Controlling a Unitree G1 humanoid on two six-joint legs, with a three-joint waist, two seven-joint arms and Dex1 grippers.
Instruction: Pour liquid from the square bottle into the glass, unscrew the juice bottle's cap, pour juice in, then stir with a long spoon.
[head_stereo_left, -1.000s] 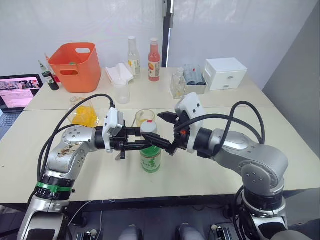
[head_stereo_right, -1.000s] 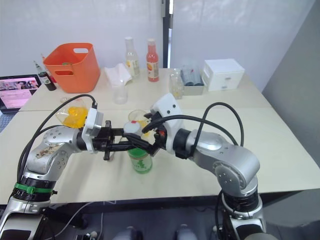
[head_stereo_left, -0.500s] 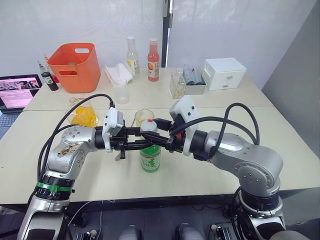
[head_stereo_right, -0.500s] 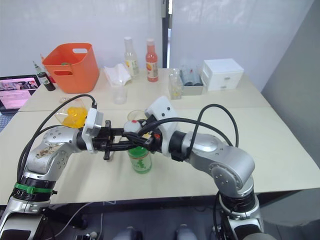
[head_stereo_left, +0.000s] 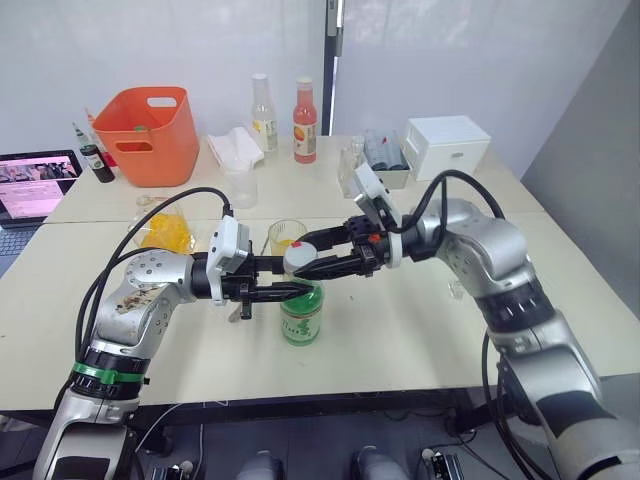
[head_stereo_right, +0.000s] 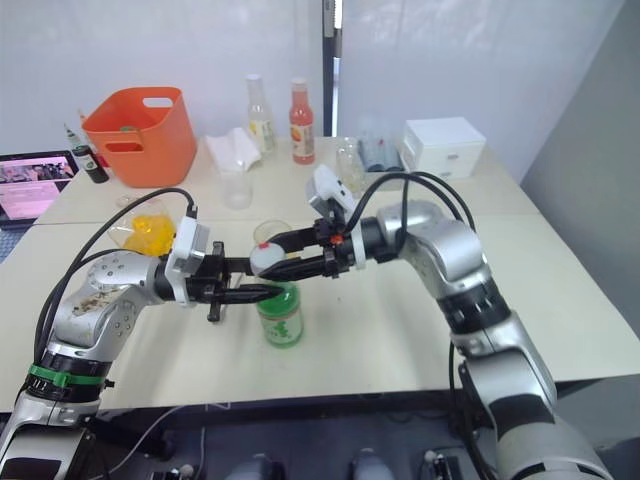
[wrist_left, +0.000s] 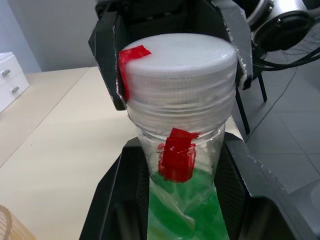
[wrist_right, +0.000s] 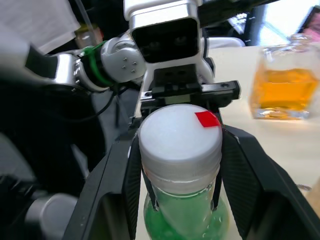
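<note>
Juice bottle (head_stereo_left: 301, 315) stands on the near table (head_stereo_left: 400, 330), left gripper (head_stereo_left: 296, 291) clamped on its neck, right gripper (head_stereo_left: 303, 262) closed around the cap (head_stereo_left: 300, 258); smooth plastic, likely slippery, so grip the ridged cap rim and hold the neck firmly.

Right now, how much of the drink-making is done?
The glass already holds some yellow liquid, so the first pour looks done. In hand: the left pincer holds the juice bottle at its neck while the right pincer grips the cap, not yet off. Juice pouring and stirring remain.
</note>
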